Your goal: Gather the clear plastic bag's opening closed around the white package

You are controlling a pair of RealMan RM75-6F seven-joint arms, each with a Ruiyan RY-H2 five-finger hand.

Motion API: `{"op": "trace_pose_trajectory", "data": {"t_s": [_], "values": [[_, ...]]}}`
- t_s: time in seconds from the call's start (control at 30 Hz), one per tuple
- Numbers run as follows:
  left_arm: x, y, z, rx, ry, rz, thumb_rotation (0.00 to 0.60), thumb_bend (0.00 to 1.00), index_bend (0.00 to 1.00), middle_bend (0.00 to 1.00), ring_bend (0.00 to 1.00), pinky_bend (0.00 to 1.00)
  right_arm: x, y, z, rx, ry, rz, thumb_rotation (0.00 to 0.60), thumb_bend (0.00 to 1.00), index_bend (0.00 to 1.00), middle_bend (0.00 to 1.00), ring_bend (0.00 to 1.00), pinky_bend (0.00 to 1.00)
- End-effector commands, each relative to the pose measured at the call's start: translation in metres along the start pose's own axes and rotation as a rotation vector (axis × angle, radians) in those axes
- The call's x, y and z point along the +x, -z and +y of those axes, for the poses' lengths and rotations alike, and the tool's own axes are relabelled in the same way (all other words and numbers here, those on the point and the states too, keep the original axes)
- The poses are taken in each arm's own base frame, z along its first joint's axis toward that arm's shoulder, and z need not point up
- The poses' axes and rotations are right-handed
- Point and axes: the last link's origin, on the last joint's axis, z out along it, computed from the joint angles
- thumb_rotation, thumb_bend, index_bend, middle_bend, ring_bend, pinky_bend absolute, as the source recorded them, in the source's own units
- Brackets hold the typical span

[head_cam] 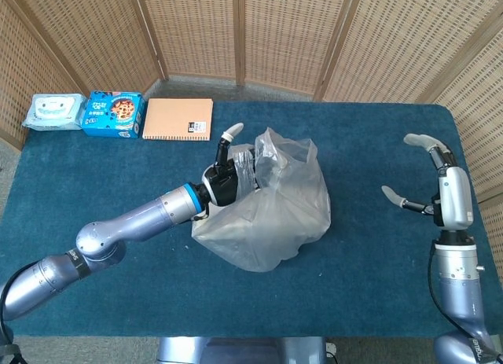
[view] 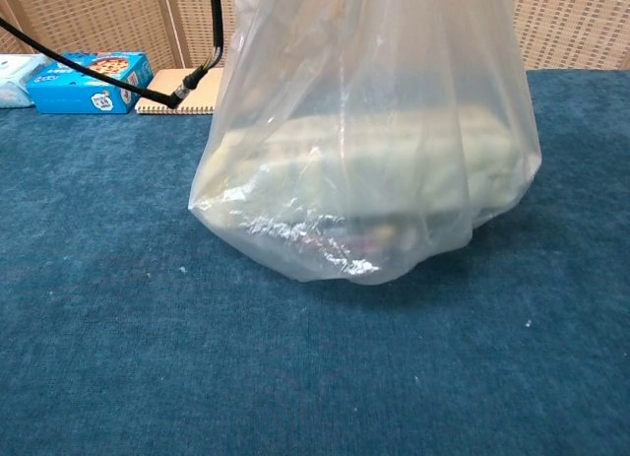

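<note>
Chest view: top of clear plastic bag [view: 364, 131] cut off by upper edge, so gathered opening not visible there. White package [view: 374, 165] only a pale blur through the film; label unreadable. Neither robot hand visible in that view.

Head view: left robot hand [head_cam: 224, 179] partly buried in bag folds at centre, finger placement on plastic can't be told. Package not distinguishable inside bag. Right robot hand [head_cam: 428, 183] at right, arm cut off by lower right edge. Print on blue box [head_cam: 112, 113], upper left, too small to read.
</note>
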Motion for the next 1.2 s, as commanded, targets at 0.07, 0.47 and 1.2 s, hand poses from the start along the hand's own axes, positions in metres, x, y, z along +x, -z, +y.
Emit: {"op": "trace_pose_trajectory", "data": {"t_s": [0.07, 0.47, 1.2], "values": [[0.005, 0.0, -0.003, 0.01, -0.104, 0.088, 0.0, 0.26, 0.5, 0.47, 0.43, 0.43, 0.0, 0.0, 0.001, 0.0, -0.001, -0.002, 0.6, 0.11, 0.22, 0.26, 0.17, 0.11], [-0.003, -0.007, -0.011, 0.043, -0.199, 0.105, 0.0, 0.26, 0.33, 0.39, 0.28, 0.29, 0.005, 0.002, 0.0, 0.008, -0.007, 0.006, 0.6, 0.11, 0.22, 0.26, 0.17, 0.11], [-0.005, -0.014, -0.015, 0.028, -0.309, 0.138, 0.0, 0.24, 0.13, 0.18, 0.08, 0.18, 0.012, 0.006, 0.004, 0.007, -0.017, 0.017, 0.6, 0.11, 0.22, 0.26, 0.17, 0.11]]}}
